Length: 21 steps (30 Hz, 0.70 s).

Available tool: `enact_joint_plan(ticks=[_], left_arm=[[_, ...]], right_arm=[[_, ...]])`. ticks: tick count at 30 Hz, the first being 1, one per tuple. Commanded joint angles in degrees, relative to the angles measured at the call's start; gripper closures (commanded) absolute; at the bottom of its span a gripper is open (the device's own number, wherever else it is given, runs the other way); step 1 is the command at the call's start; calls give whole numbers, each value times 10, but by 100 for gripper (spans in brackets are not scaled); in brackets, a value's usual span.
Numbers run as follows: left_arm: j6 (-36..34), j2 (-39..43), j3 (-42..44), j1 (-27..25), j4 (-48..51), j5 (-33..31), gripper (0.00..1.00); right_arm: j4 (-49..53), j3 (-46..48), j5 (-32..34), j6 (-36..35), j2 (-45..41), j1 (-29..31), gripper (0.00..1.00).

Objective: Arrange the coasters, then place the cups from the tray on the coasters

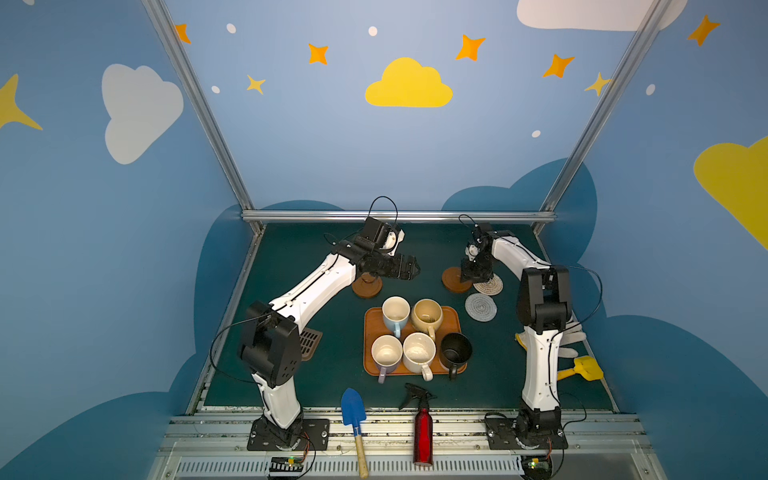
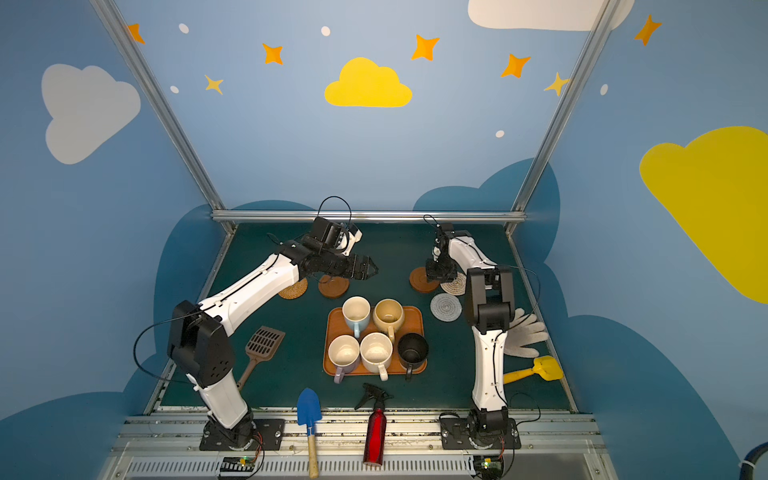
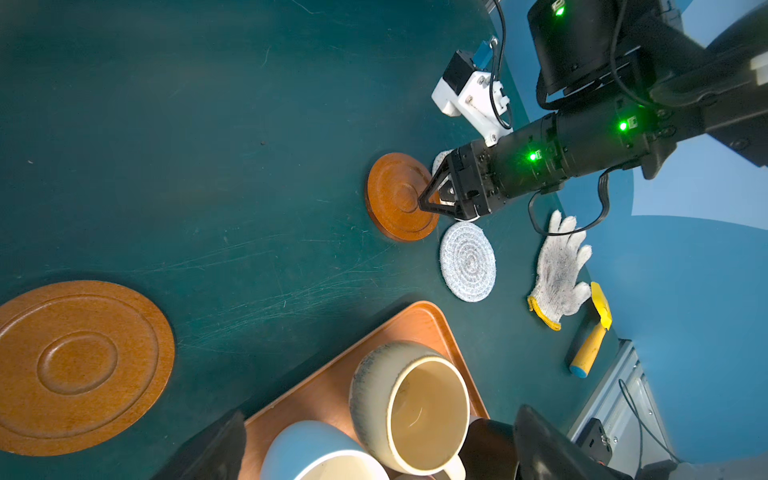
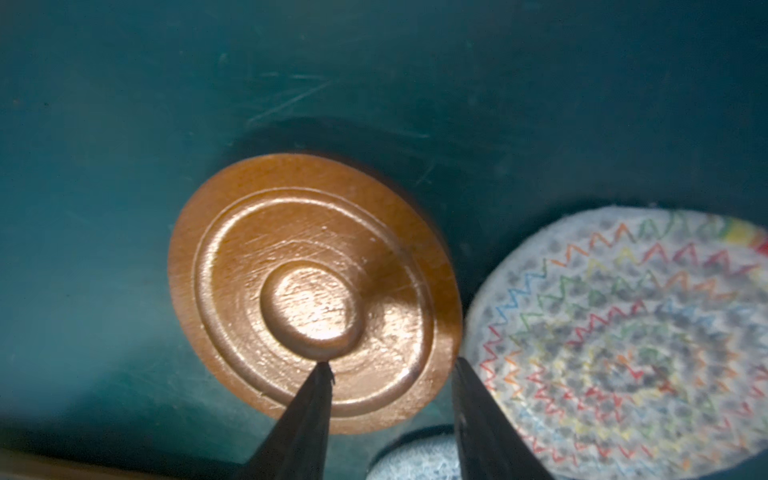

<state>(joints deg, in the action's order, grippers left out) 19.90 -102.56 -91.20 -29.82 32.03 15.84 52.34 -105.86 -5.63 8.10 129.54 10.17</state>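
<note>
Right wrist: straddling rim of dark brown round wooden coaster [image 4: 291, 249] with right gripper [image 4: 390, 363], hold unclear; gaping left gripper [image 1: 414, 268] twelve o'clock of orange-brown wooden tray [image 1: 371, 328].

Two white-shelled arms [image 1: 316, 286] with black joints [image 1: 270, 345], looping black cables [image 3: 532, 212], green indicator lights [image 3: 532, 156]

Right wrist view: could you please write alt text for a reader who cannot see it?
The right claw straddles the rim of a brown wooden coaster on the green table: one dark tip over its top, one just outside. Beside it lies a pale rope coaster with coloured zigzag stitching.
</note>
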Motion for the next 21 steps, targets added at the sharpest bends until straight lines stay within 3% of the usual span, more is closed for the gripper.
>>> enact_joint_plan(ticks=[1, 21], left_arm=[[-6, 2, 12, 9, -3, 4, 0], [25, -3, 57, 37, -33, 3, 0]], right_arm=[[16, -9, -21, 0, 19, 10, 57], [56, -105, -20, 13, 76, 116, 59]])
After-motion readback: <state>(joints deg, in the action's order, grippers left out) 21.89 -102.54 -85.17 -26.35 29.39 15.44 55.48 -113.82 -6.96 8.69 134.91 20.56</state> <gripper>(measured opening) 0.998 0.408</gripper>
